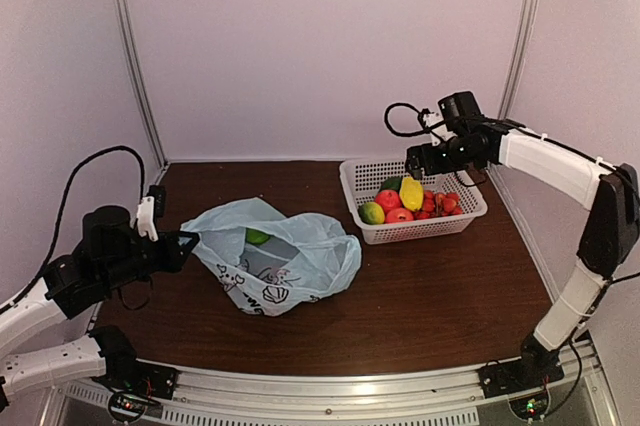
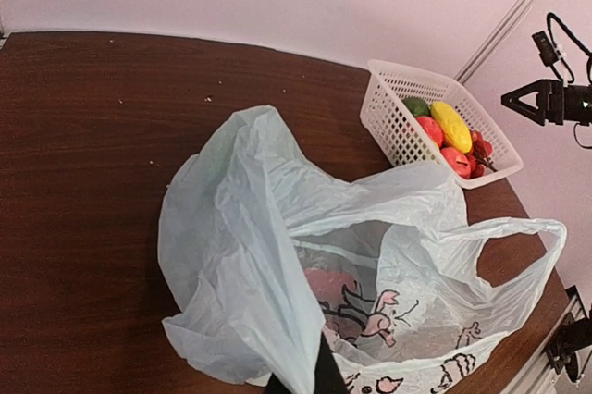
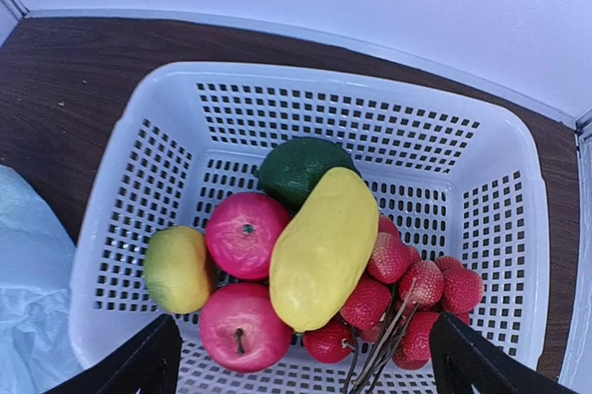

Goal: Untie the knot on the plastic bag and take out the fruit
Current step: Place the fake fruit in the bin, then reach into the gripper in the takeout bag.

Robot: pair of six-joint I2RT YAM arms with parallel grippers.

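R gripper [image 1: 415, 160] spread wide over basket [image 1: 420, 232], holds nothing; most fruit [image 3: 324, 246] lies inside. L gripper [image 1: 183, 243] pinches bag [image 1: 290, 261] rim. One green fruit [image 1: 257, 236] in bag: keep mouth taut, reach in slow.

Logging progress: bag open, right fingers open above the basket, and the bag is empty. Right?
No. The plastic bag is not empty: a green fruit lies inside it, seen in the top external view. The rest holds: right fingers open above the basket.
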